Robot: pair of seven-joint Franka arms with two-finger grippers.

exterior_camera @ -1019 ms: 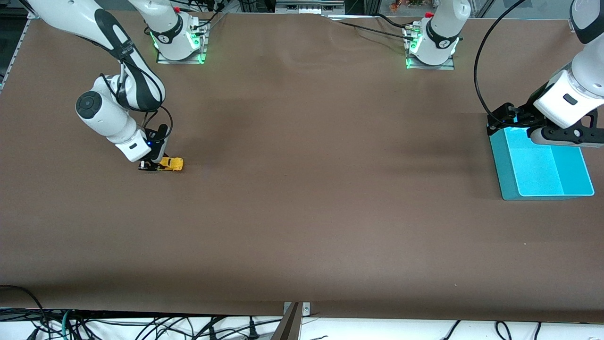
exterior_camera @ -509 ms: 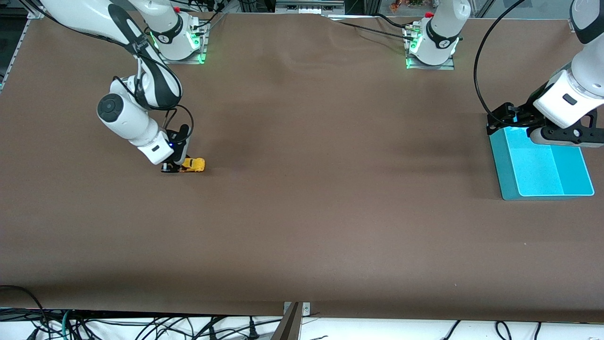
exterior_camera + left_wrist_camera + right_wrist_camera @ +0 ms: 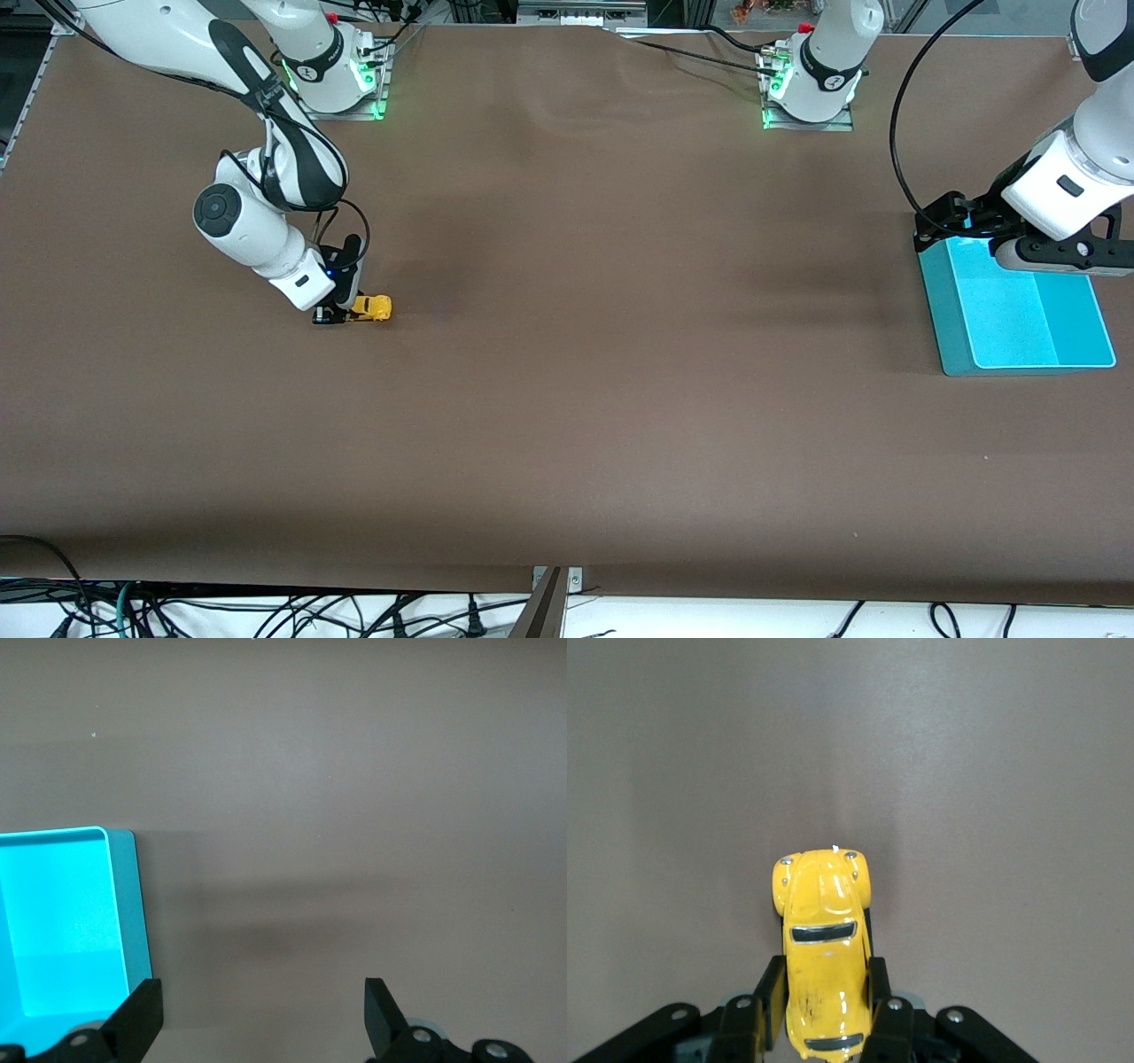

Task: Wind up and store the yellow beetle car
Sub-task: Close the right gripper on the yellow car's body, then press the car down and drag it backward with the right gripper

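Right claw point(image 3: 822, 1010) around yellow beetle car point(image 3: 823, 948)

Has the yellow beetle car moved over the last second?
Yes. Held in the right claw, the yellow beetle car has slid along the table toward the left arm's end, now nearly level with the right arm's base.

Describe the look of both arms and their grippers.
Both arms have glossy white rounded shells with black joint bands; their bases glow green. The right gripper is black, with a small blue light above it. The left gripper is black too, lit cyan, and a black cable loops above it.
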